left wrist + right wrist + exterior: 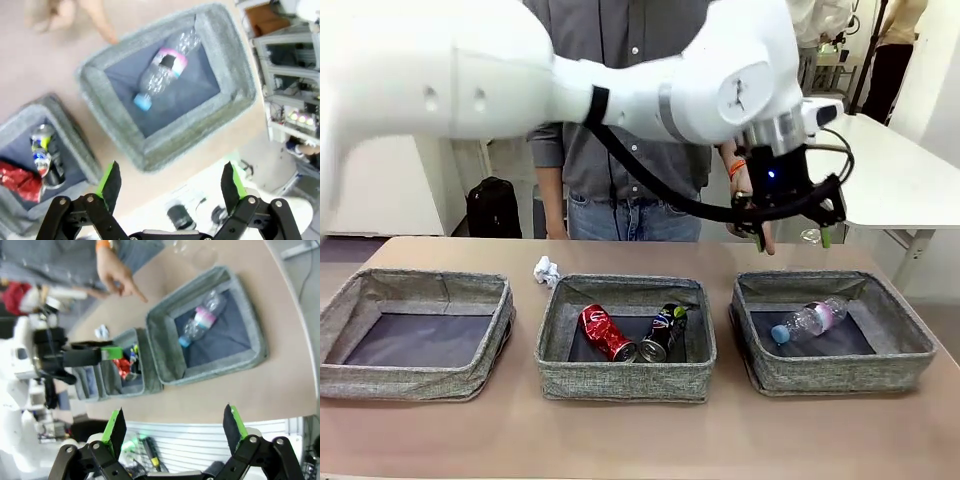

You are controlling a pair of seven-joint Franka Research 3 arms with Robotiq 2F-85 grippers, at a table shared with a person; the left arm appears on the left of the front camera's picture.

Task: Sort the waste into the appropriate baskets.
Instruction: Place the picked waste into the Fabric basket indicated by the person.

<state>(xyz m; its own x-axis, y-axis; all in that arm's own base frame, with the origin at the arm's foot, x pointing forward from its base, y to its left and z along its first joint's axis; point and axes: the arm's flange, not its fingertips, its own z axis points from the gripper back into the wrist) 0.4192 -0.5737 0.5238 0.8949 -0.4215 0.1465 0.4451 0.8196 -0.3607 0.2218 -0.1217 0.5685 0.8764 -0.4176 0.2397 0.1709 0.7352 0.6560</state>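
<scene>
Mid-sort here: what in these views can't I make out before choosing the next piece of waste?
clear plastic cup: faint and see-through near the top edge in the right wrist view; in the front view partly screened by the left pincer.
left basket: in the right wrist view partly covered by that pincer.
crumpled white paper: tiny in the right wrist view, shape unreadable.
dark can: blurred in the left wrist view, label unreadable.

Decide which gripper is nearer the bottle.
Left. The left gripper hangs above the basket holding the bottle; the right gripper is farther off, seeing that whole basket from a distance.
</scene>
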